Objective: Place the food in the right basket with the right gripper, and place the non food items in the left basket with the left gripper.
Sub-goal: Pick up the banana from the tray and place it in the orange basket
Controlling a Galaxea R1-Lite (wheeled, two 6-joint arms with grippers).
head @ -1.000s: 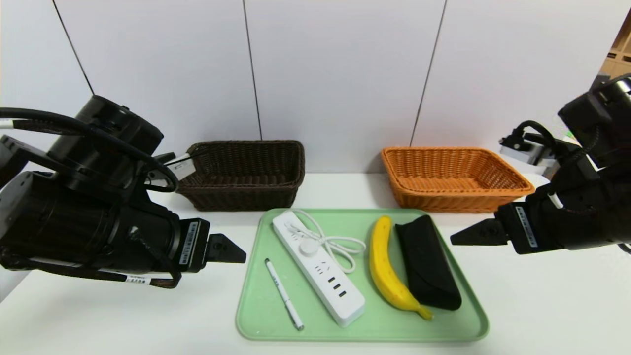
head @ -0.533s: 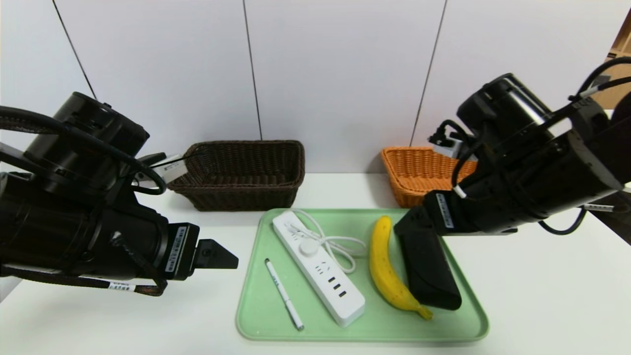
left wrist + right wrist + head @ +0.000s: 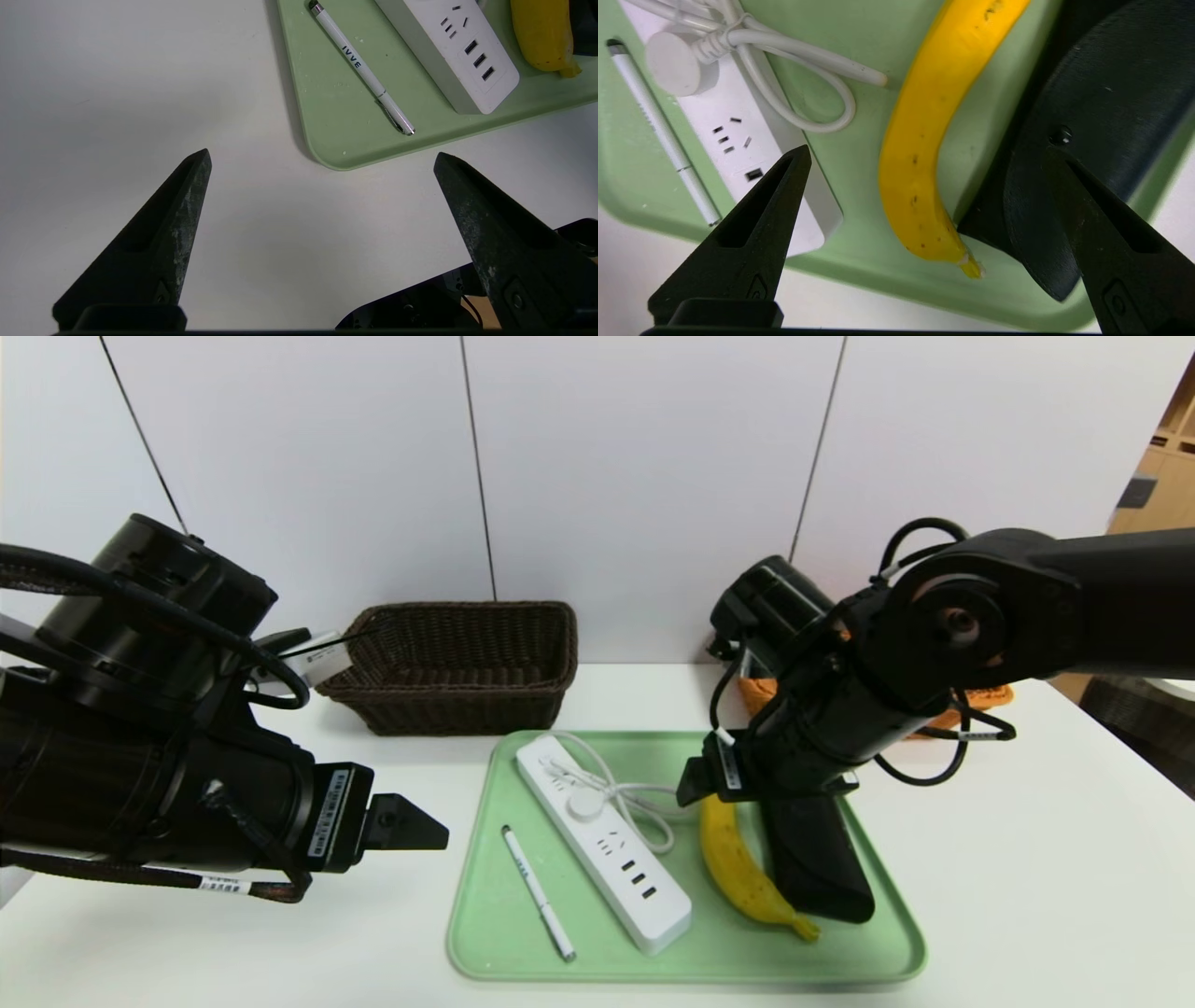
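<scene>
Right gripper (image 3: 920, 154): above the tray (image 3: 485, 933), pointing steeply down, jaws spread wide and holding nothing.
Banana (image 3: 924, 154): on the tray, directly beneath that gripper, framed in the gap between its two fingers, not yet touched.
Long axis: in the right wrist view the banana runs roughly lengthwise through the gap, so the fingers would close across its width; I judge that a workable line for a grasp.
Neighbours: a black case (image 3: 1101, 93) lies under one finger, touching the banana near its lower end; a power strip (image 3: 756, 154) under the other.
Risk: the finger on the case side may land on the case.
Left gripper (image 3: 322, 154): wide open, empty, over bare table beside the tray's near corner, a pen (image 3: 359, 65) just ahead.
Nearer arm: right.
Orange basket (image 3: 761, 695): behind the right arm, mostly hidden.
</scene>
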